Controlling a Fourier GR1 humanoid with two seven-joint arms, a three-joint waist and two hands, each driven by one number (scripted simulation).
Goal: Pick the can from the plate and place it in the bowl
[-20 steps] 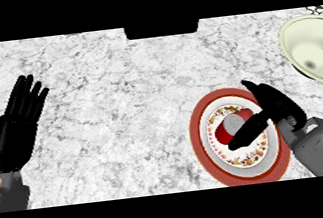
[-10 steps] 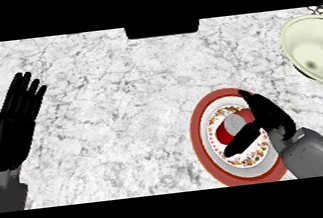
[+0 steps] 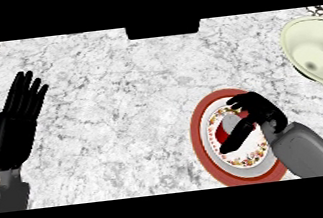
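So at about 4 o'clock the right hand (image 3: 253, 115) sits over the red-rimmed plate (image 3: 201, 136), fingers and thumb curled round the can (image 3: 225, 130), which lies on the plate's patterned middle and is mostly hidden; only a bit of red and grey shows. Over at 9 o'clock the left hand (image 3: 14, 125) rests open near the edge, fingers straight and up. Far off at 2 o'clock is the pale bowl (image 3: 320, 52), well apart from the plate, on the marble counter (image 3: 119, 100).

Counter (image 3: 134, 104) looks like polished grey-white marble, bowl (image 3: 322, 55) glossy pale-green ceramic, plate (image 3: 204, 126) glazed w/ red rim & floral band, hands matt black.
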